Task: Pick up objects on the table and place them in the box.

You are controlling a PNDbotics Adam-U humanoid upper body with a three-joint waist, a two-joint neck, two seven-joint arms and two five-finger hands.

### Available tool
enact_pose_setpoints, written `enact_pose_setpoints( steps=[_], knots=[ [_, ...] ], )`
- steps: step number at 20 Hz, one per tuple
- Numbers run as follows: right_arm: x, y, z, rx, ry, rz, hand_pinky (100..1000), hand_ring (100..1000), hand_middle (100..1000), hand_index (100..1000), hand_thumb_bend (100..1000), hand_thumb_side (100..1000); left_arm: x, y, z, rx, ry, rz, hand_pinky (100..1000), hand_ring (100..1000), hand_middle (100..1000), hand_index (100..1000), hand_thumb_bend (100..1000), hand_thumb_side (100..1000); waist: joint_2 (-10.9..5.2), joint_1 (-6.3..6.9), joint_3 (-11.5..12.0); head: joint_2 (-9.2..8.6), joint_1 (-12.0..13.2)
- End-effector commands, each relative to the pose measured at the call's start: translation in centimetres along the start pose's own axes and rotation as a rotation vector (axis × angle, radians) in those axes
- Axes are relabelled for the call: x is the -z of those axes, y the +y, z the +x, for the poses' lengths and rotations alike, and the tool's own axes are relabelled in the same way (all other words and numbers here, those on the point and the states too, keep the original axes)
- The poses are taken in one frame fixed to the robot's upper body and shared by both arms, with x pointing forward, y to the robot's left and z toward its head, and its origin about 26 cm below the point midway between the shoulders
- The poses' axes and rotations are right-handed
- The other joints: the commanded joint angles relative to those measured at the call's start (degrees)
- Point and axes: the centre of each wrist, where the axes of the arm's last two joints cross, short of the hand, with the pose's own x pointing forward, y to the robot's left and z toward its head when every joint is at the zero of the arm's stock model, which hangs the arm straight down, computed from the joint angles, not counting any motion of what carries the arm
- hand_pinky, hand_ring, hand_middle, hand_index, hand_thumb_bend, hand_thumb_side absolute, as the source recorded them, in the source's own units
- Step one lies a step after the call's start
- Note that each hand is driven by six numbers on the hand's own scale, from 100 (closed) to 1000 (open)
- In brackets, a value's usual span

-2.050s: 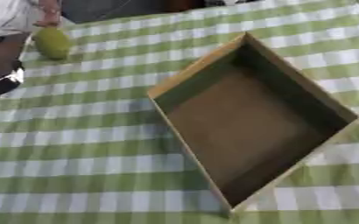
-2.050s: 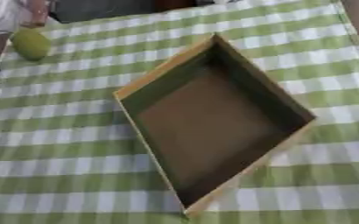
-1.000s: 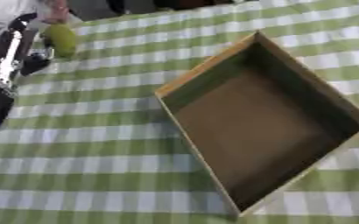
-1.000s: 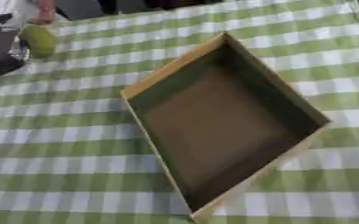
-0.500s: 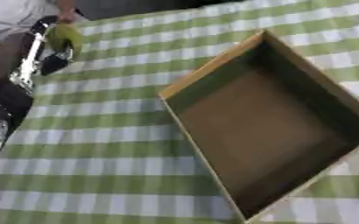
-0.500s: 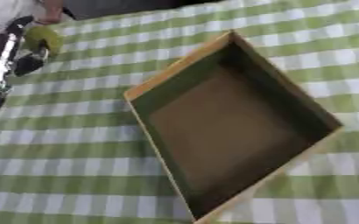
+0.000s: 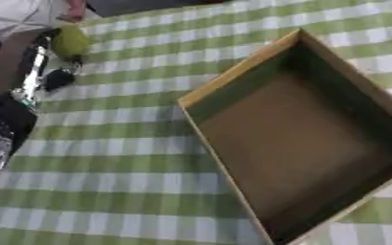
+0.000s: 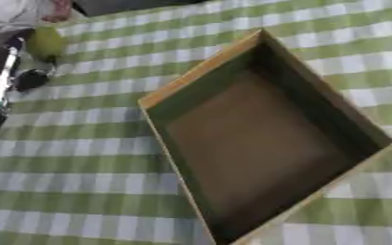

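We see the left hand [image 7: 53,67] reaching beside the green fruit [image 7: 70,42] at the desk's [image 7: 115,162] far left corner; its finger state is unclear. The box [image 7: 304,139] sits well apart.

We see the empty box [image 8: 258,143] lying askew on the green-checked worktop [image 8: 91,158]. Our left hand [image 8: 15,72] reaches beside a yellow-green object [image 8: 46,43] at upper left.
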Motion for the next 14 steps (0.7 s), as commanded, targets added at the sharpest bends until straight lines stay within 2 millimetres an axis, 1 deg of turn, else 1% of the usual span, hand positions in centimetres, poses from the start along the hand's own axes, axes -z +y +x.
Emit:
enact_pose_setpoints(
  steps=[1,3,5,8,9,10,12,14],
  knots=[
    [0.47,-0.42,0.26,-0.005,-0.019,0.012,837,793,544,715,100,540,0.23,2.94,-0.75,-0.042,-0.130,0.228,973,1000,915,972,173,383,-0.95,-0.32,-0.2,-1.31,0.6],
    [0.34,-0.46,0.09,-0.004,-0.015,0.010,837,794,541,714,100,540,0.18,2.78,-0.76,-0.046,-0.128,0.218,925,1000,879,967,100,385,-0.65,-0.30,-0.4,-1.57,0.6],
    [0.22,-0.48,-0.07,-0.002,-0.010,0.009,838,794,539,714,100,541,0.27,2.50,-0.59,-0.059,-0.126,0.210,871,995,825,934,100,297,-0.45,-0.29,-0.5,-1.62,0.4],
    [0.02,-0.46,-0.28,0.000,-0.003,0.009,838,794,538,713,100,541,0.43,2.46,-0.44,-0.091,-0.114,0.254,817,937,763,880,100,168,-0.38,-0.36,-0.7,-2.11,-1.0],
    [-0.06,-0.46,-0.35,0.001,-0.001,0.009,838,794,537,713,100,541,0.47,2.51,-0.42,-0.101,-0.108,0.277,796,919,735,850,100,135,-0.41,-0.39,-0.8,-2.29,-1.3],
    [-0.13,-0.46,-0.40,0.002,0.001,0.008,837,794,537,713,100,541,0.47,2.53,-0.43,-0.110,-0.103,0.300,764,893,681,797,100,108,-0.43,-0.42,-0.9,-2.46,-1.4],
    [-0.31,-0.47,-0.52,0.003,0.007,0.005,837,794,536,712,100,542,0.48,2.49,-0.41,-0.131,-0.091,0.347,700,843,622,735,100,103,-0.49,-0.46,-1.1,-2.76,-1.5],
    [-0.46,-0.49,-0.63,0.003,0.012,0.002,837,794,535,712,100,541,0.59,2.32,-0.26,-0.155,-0.080,0.395,652,809,581,689,100,164,-0.52,-0.53,-1.2,-2.94,-1.5]
  ],
)
